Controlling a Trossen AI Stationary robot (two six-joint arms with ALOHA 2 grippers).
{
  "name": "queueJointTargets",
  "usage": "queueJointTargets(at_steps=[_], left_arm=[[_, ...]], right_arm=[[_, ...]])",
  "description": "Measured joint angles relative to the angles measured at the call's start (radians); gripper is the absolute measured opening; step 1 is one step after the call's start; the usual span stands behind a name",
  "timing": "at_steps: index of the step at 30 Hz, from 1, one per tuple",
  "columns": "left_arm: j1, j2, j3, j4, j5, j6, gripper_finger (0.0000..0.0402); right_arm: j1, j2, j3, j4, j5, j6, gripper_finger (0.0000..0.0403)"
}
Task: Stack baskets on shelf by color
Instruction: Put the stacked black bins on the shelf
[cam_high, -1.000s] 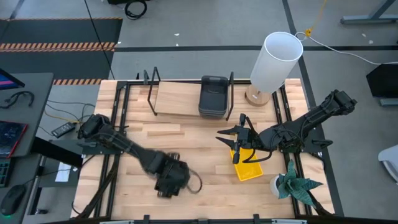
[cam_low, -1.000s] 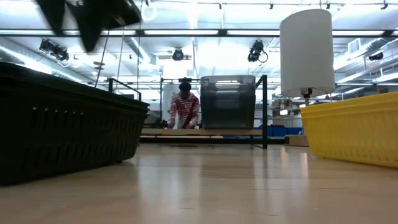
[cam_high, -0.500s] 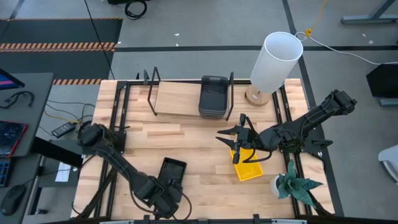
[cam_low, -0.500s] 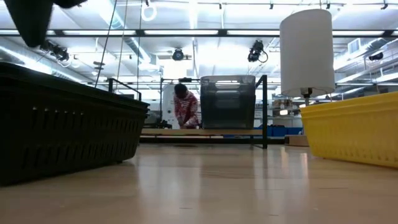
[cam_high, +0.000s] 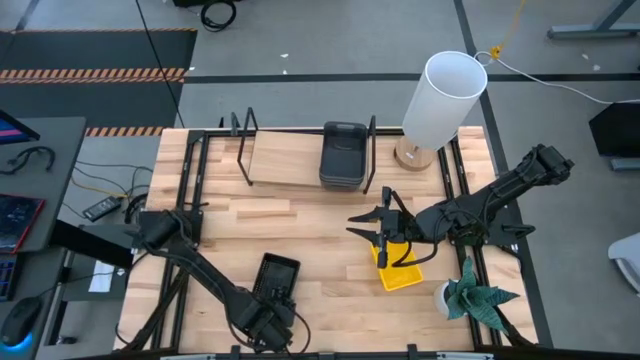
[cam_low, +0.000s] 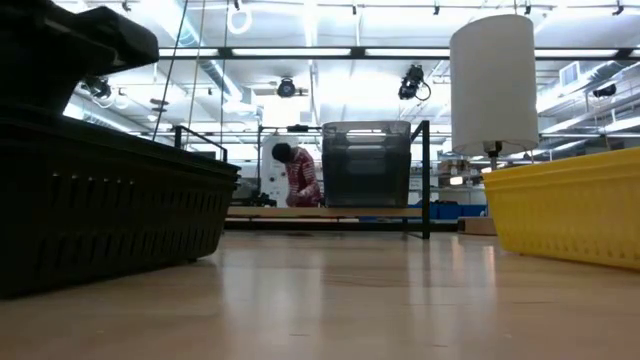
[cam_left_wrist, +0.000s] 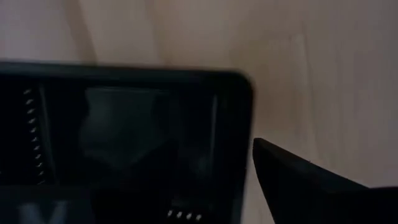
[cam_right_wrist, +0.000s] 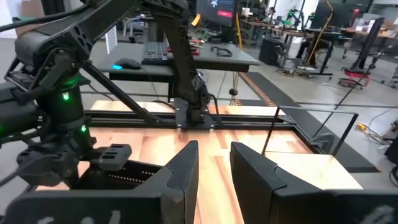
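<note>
Baskets on shelf: only a dark grey stack (cam_high: 344, 153) sits on the shelf (cam_high: 290, 160), at its right end against the wire frame; rest of the board is bare.
Baskets left: black mesh basket (cam_high: 275, 279) near the table's (cam_high: 320, 215) front edge, left of centre; yellow basket (cam_high: 398, 264) right of centre, under the right arm. No others in view.
Progress: early, by my read; one colour shelved, black and yellow still on the table.
Left gripper (cam_high: 262, 322): at the front edge, low over the black basket's near end, fingers about half open; the wrist view shows one finger (cam_left_wrist: 311, 183) outside the rim, nothing held.
Right gripper (cam_high: 377, 229): hovers well above the yellow basket's far end, fingers (cam_right_wrist: 186, 168) parted, nothing between them.
Change vs a second ago: left arm has moved lower and a little closer to the front edge, and its fingers have opened a bit wider. Right arm barely moved. Baskets unmoved.
</note>
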Motion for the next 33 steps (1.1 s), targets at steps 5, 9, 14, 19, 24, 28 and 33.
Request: queueJointTargets(at_steps=[5,9,14,19,24,28,33], left_arm=[[0.018,0.0,-0.002,-0.029,-0.011,0.001,0.018],[0.036,0.0,-0.003,-0.037,-0.017,0.012,0.0138],[0.057,0.0,-0.003,-0.057,-0.007,0.025,0.0075],[0.078,-0.002,-0.003,-0.086,-0.007,0.044,0.0021],[0.1,-0.003,0.026,-0.171,-0.021,0.085,0.0032],[0.122,-0.025,0.046,-0.238,-0.083,0.13,0.0044],[0.181,-0.113,0.032,-0.266,-0.14,0.169,0.0022]], right_arm=[[-0.003,0.0,0.0,0.001,0.0,0.016,0.0098],[-0.009,0.0,0.0,0.001,0.0,0.019,0.0098],[-0.015,0.0,0.0,0.0,0.0,0.028,0.0098],[-0.014,0.0,0.0,-0.003,0.0,0.092,0.0098],[-0.014,0.0,0.0,-0.002,0.012,0.075,0.0098],[-0.014,0.0,0.0,0.001,0.016,0.074,0.0098],[-0.014,0.0,0.0,0.001,0.016,0.072,0.0098]])
